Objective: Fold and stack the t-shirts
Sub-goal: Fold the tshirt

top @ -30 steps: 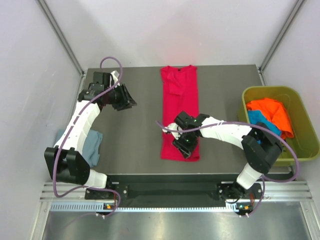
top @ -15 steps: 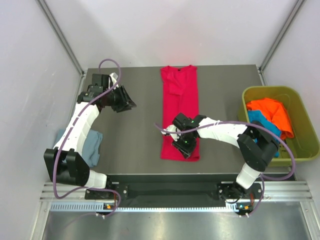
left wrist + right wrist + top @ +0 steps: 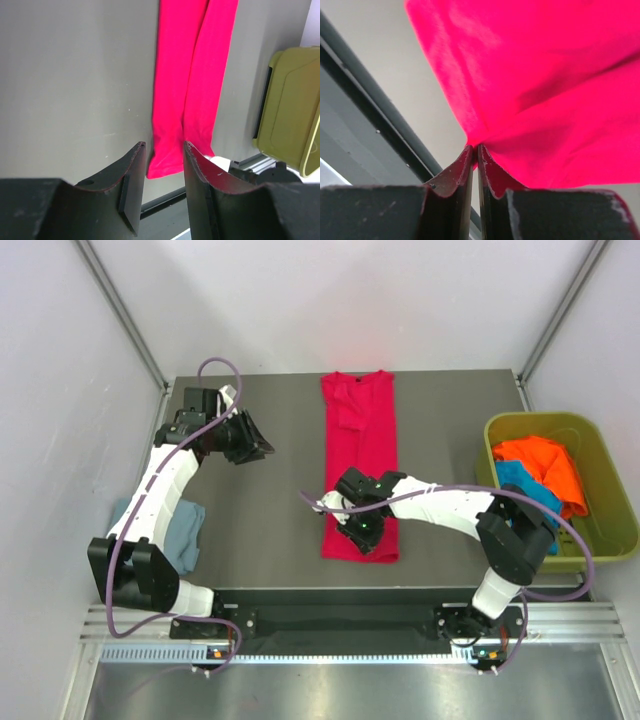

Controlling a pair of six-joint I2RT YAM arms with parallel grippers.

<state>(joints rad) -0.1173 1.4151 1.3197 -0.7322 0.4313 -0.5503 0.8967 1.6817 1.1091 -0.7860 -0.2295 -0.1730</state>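
We log a dark grey matte table [image 3: 270,510]. An olive-green plastic bin [image 3: 541,420] sits just beside its right edge, roughly level with the table's middle. White walls [image 3: 60,390] enclose the left, far and right sides. A slotted aluminium rail [image 3: 330,651] runs along the near edge.

The left arm [image 3: 158,483] and right arm [image 3: 455,505] share one build: smooth white link shells set between bulky black joint housings. A thin mauve cable [image 3: 212,364] runs along each arm. The left gripper [image 3: 163,145] has matte black fingers [image 3: 131,170], curved and tapering to narrow tips, with edges scuffed pale. The right gripper [image 3: 474,147] matches it, its black surfaces worn and lightly speckled.
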